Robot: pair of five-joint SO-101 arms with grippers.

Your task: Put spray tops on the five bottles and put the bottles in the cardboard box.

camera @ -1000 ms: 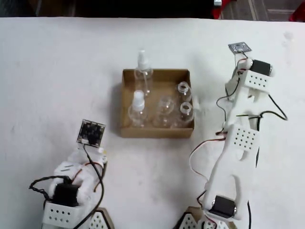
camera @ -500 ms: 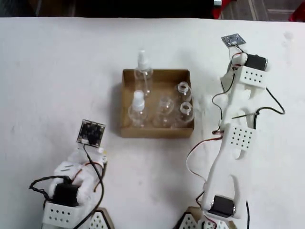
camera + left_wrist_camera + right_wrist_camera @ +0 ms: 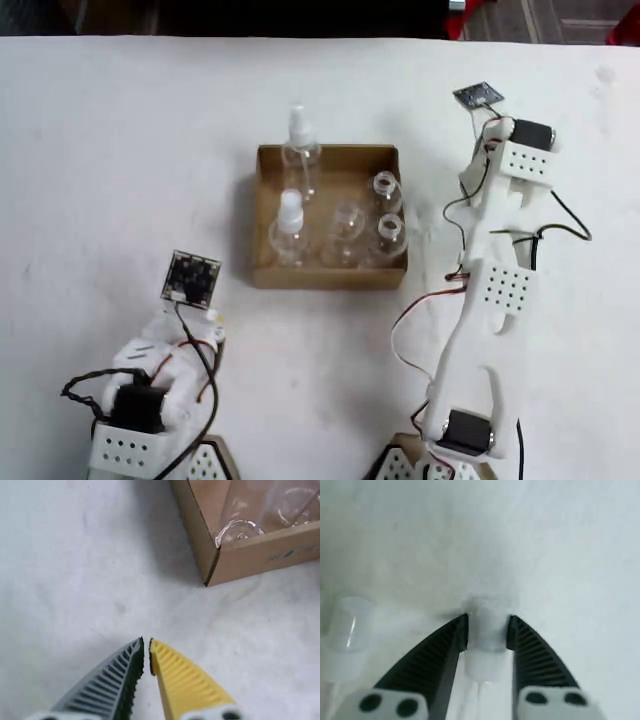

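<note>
Spray top in grip of right tool, stem cut off at the edge; left tool closed.

My left arm sat folded low and close to its base. My left gripper pointed downward, its two fingers pressed together tip to tip. My right arm lay stretched far forward from its base, and my right gripper was clamped on a spray top.

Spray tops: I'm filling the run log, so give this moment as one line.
left end effector: shut, empty | right end effector: shut on spray top | cardboard box: five bottles, two capped
</note>
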